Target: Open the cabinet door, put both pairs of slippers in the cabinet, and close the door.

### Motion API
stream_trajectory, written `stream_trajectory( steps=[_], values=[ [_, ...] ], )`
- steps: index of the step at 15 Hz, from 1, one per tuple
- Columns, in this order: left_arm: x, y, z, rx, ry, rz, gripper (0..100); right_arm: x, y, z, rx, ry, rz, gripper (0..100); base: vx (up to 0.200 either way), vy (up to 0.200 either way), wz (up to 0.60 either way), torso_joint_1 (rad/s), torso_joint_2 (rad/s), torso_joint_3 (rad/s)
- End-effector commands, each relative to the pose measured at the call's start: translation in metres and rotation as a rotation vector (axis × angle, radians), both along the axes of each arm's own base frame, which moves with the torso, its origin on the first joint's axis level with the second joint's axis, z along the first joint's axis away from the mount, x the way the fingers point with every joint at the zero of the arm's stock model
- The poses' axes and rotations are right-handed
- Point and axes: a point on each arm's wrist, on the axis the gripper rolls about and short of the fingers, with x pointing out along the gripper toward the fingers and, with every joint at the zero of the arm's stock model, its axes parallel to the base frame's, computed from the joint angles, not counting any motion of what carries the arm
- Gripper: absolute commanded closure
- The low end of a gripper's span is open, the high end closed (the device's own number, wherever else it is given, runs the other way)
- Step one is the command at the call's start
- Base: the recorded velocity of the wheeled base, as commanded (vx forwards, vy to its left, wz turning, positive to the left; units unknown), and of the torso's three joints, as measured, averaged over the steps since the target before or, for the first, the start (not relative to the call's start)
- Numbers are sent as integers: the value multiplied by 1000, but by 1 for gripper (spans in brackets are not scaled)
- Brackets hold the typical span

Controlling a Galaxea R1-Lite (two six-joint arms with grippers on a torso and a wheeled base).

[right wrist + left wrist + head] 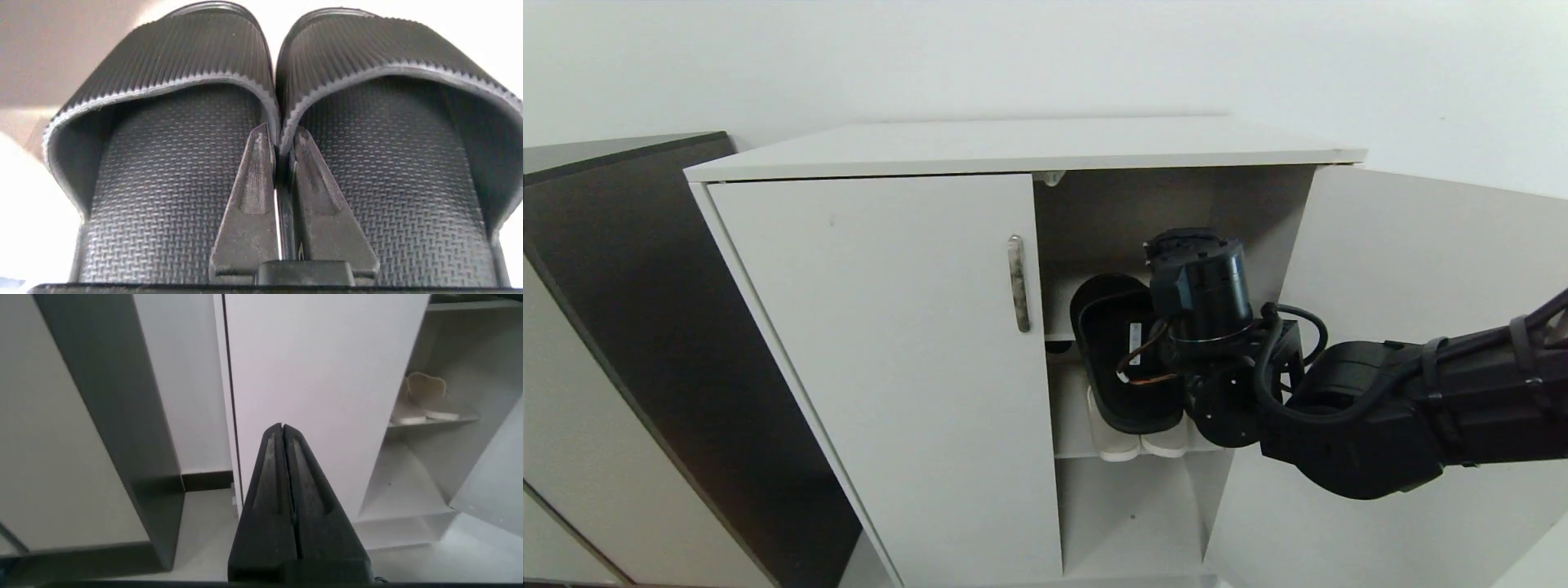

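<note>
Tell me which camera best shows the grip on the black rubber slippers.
The right wrist view: the right gripper is shut on the touching inner edges of the black ribbed rubber slippers. The head view shows them upright, partly behind the arm. The left wrist view faces the closed white cabinet door.

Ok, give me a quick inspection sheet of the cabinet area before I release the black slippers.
Surface: shelf inside the cabinet carries the white slippers.
Job's things: black slippers held in the opening above the white pair, contact cannot be told; right door open, left door closed.
Clutter: nothing seen.
Grippers: right gripper, jaws shut on the black slippers' adjoining sides; left gripper, jaws shut, holding nothing, before the left door.
Cables: black loop and thin orange leads at the right wrist.
Surroundings: dark panel left of the cabinet; white wall behind.
</note>
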Motion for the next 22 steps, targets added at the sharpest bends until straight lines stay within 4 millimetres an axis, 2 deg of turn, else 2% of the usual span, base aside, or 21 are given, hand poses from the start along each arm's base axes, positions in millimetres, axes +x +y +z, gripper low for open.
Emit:
stream_trajectory(
  steps=[1,5,13,17,22],
  values=[
    [0,0,0,0,0,0,100,5,0,-2,1,5,5,100,0,0,0,0,0,0],
    [0,0,0,-1,1,0,100,26,6,-16,-12,18,-18,100,0,0,0,0,0,0],
    [0,0,0,-1,-2,0,100,68,9,-8,18,-9,-70,100,0,0,0,0,0,0],
    [0,0,0,-1,0,0,100,75,9,1,20,-12,-81,100,0,0,0,0,0,0],
    [0,0,0,-3,0,2,100,85,10,-5,5,4,-92,100,0,0,0,0,0,0]
  ],
)
